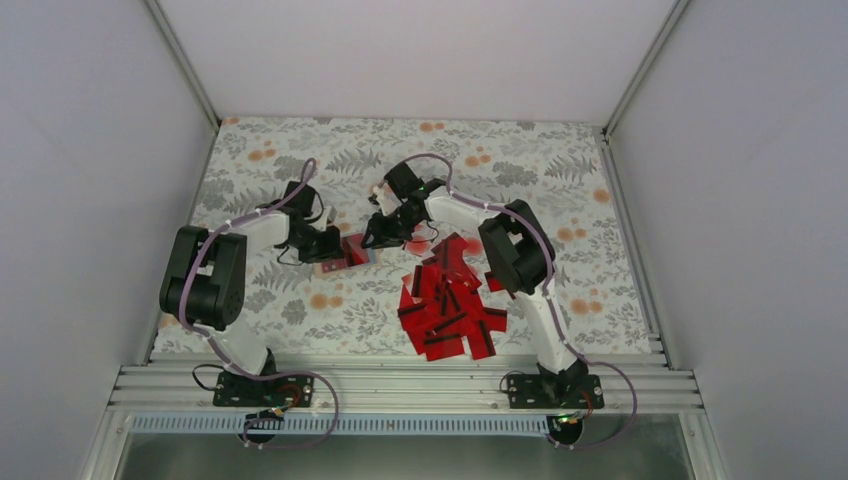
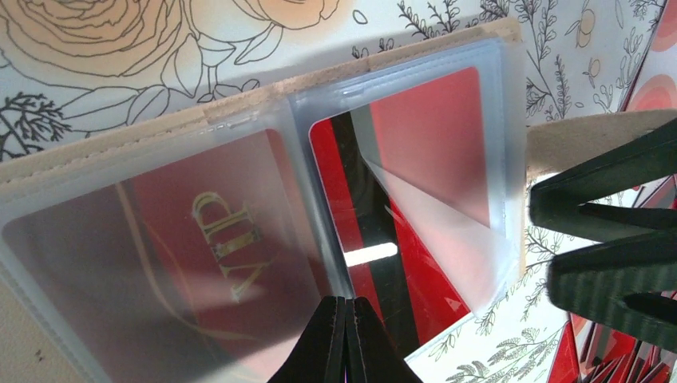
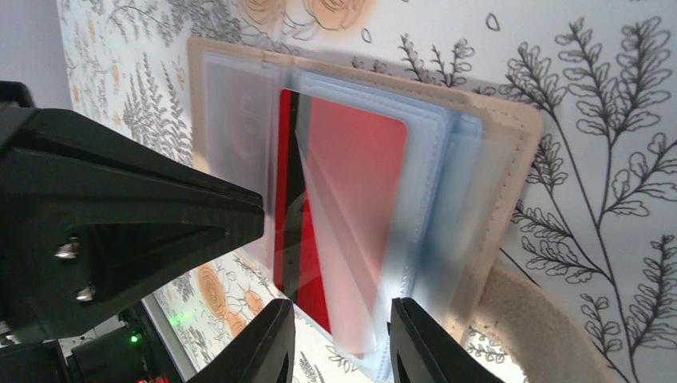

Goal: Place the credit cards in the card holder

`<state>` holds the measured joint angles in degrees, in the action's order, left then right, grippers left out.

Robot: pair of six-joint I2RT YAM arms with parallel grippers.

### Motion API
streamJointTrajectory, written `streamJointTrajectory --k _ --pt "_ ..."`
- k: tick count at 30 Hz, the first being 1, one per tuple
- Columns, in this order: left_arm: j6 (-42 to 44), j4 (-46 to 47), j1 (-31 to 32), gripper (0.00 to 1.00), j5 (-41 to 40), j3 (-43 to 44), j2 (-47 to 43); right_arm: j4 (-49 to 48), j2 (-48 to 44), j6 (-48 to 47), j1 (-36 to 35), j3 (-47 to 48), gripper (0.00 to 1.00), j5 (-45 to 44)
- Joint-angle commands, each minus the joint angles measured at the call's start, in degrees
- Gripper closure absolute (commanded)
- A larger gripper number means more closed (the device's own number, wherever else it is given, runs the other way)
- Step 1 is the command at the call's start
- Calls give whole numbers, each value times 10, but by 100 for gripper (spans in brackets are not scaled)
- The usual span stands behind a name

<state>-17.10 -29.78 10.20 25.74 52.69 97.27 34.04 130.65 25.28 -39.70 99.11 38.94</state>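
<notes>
Card holder (image 3: 511,159) lying open on the flowered cloth (image 1: 560,170) mid-table, one red credit card (image 3: 351,175) partly inside a clear sleeve. Loose credit cards (image 1: 450,310) heaped just to its right. Left gripper (image 2: 345,303) pinched fully together at the holder's near edge. Right gripper (image 3: 342,307) parted partway, fingers either side of the card's end, no grip to be made out
</notes>
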Motion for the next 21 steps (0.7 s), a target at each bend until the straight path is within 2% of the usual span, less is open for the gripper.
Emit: streamJointTrajectory --k 1,21 --pt "9 12 4 98 9 15 14 -3 27 -1 -1 8 69 -1" --pt "12 20 12 98 9 15 39 12 28 0 -3 46 70 19"
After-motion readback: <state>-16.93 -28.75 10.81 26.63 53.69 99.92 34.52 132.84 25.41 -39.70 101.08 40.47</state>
